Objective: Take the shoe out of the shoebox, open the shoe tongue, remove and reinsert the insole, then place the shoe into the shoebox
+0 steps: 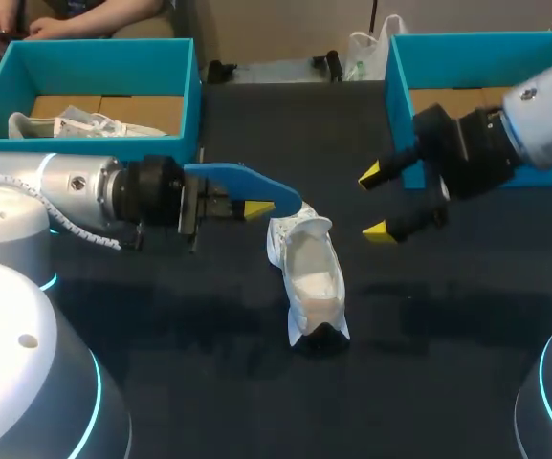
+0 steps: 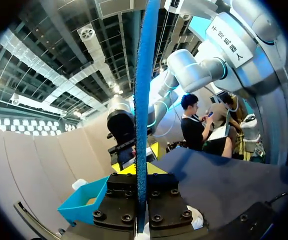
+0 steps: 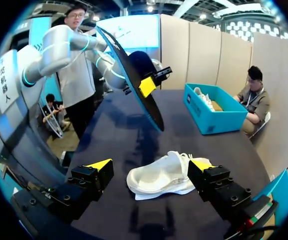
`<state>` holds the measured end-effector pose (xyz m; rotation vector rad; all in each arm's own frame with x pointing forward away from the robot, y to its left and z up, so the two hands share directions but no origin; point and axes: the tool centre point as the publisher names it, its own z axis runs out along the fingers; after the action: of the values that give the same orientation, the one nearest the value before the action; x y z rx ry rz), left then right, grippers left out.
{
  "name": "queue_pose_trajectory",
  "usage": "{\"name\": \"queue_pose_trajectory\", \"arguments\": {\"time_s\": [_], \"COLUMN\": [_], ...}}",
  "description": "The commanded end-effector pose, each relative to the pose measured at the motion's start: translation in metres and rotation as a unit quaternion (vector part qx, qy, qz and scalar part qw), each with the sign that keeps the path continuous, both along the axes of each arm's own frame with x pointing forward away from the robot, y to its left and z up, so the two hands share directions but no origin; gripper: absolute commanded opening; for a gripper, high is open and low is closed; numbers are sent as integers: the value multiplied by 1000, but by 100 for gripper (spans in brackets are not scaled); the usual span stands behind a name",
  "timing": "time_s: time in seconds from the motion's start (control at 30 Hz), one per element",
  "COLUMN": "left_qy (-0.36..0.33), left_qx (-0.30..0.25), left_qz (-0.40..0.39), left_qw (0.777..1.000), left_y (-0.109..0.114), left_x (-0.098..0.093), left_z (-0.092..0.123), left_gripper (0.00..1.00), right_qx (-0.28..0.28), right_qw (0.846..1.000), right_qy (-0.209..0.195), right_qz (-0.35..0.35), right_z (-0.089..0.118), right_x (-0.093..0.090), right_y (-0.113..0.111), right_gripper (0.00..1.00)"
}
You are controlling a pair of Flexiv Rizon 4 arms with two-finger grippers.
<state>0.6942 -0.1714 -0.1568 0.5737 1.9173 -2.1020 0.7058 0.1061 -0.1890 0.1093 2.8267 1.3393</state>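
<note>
Dark table (image 1: 429, 382) carried the white shoe (image 1: 310, 279) near its middle, out of both boxes, with no gripper touching it. From the right wrist view the shoe (image 3: 163, 175) lay on the cloth just ahead of the right gripper (image 3: 151, 165), lined up with the gap between its spread fingers. Blue insole (image 1: 242, 180) was outside the shoe and lifted off the table, its free end over the shoe's far end. Left gripper (image 1: 252, 201) was clamped on the insole; in the left wrist view the insole (image 2: 144, 100) showed edge-on, running up from between the closed fingers of that gripper (image 2: 143, 172). The right wrist view showed the same insole (image 3: 134, 75) in the air beyond the shoe, pinched at the left gripper (image 3: 146, 85). Right gripper (image 1: 376, 203) hung released and held nothing, to the shoe's right and above the table. Teal left shoebox (image 1: 94, 53) sat at the far left with a second white shoe (image 1: 75, 126) inside. Teal right shoebox (image 1: 400, 76) sat at the far right, behind the right arm.
</note>
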Motion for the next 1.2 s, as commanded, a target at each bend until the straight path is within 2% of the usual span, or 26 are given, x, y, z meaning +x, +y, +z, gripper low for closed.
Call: {"name": "queue_pose_trajectory", "arguments": {"time_s": [0.03, 0.1, 0.17, 0.23, 0.4, 0.6, 0.77, 1.1, 1.2], "left_qy": [0, 0, -1, 1, 6, 10, 15, 24, 25], "left_qx": [1, 1, 10, 11, 15, 15, 16, 27, 28], "left_qz": [1, 1, 2, 2, 17, 25, 29, 40, 54], "left_qw": [1000, 1000, 1000, 1000, 1000, 1000, 999, 999, 998], "left_y": [0, 0, -3, -7, -10, -16, -21, -31, -31], "left_x": [-1, -1, -5, -12, -22, -34, -38, -36, -36], "left_z": [0, 0, 0, 3, 2, -14, -29, -51, -54], "left_gripper": [0, 0, 0, 0, 0, 0, 0, 0, 0], "right_qx": [-10, -10, -15, -49, -69, -89, -85, -89, -93], "right_qw": [1000, 1000, 1000, 998, 995, 991, 988, 984, 986], "right_qy": [2, 2, -23, -46, -67, -96, -117, -130, -118], "right_qz": [0, 0, 4, 8, 17, 39, 58, 78, 67], "right_z": [0, 0, -7, -13, -25, -37, -49, -77, -87], "right_x": [2, 2, 4, 6, 10, 14, 17, 14, 15], "right_y": [3, 3, 2, 0, -7, -8, -3, 7, 9], "right_gripper": [100, 100, 100, 100, 100, 100, 100, 100, 100]}}
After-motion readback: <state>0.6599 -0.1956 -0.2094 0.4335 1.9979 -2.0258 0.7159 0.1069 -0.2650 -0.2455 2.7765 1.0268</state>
